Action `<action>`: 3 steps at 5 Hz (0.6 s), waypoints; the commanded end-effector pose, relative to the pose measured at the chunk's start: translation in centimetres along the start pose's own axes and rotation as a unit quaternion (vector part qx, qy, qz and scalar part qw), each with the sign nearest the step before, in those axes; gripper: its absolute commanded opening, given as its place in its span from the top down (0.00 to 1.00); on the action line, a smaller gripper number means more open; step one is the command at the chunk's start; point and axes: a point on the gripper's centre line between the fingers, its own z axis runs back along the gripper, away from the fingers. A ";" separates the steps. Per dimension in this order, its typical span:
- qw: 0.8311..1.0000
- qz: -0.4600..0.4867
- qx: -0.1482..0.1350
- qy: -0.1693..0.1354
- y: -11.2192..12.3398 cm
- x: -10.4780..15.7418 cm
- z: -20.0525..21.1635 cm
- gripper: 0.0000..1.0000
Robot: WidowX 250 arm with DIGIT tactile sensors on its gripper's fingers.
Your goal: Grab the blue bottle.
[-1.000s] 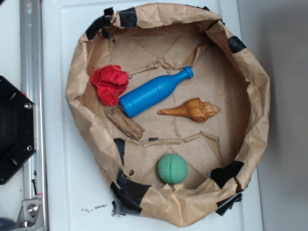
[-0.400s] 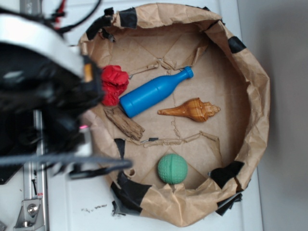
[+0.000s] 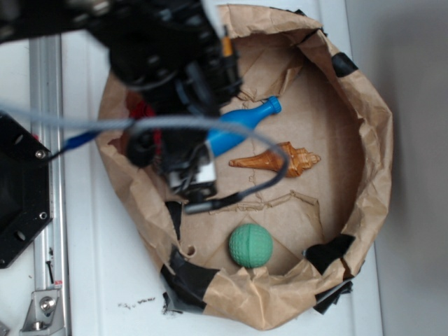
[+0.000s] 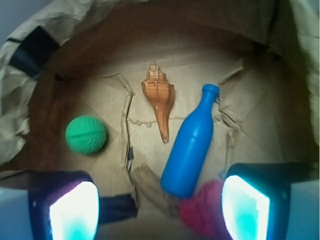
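Note:
The blue bottle (image 4: 190, 147) lies on its side on the brown paper floor, neck pointing away from me in the wrist view. Its base sits between and just ahead of my gripper (image 4: 159, 210), nearer the right finger. The gripper is open, with nothing between its lit fingers (image 4: 74, 212). In the exterior view the arm (image 3: 168, 63) hangs over the left side of the paper nest. It hides the bottle's (image 3: 245, 124) base, so only the neck end shows.
An orange seashell (image 4: 159, 97) lies left of the bottle's neck. A green ball (image 4: 86, 134) sits further left. A wood piece (image 4: 150, 187) and a crumpled red object (image 4: 205, 210) lie by the bottle's base. Raised crumpled paper walls (image 3: 364, 126) ring everything.
The arm has swung in from the left edge to above the nest's left half, now covering the red object, the wood and the bottle's base. The objects have not moved.

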 end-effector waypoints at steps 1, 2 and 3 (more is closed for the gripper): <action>0.999 -0.038 0.025 0.029 0.2 0.2 -7.5 0.00; 0.997 -0.040 0.035 0.052 0.6 -0.9 -9.8 0.00; 0.990 -0.033 0.091 0.103 2.3 -1.4 -10.7 1.00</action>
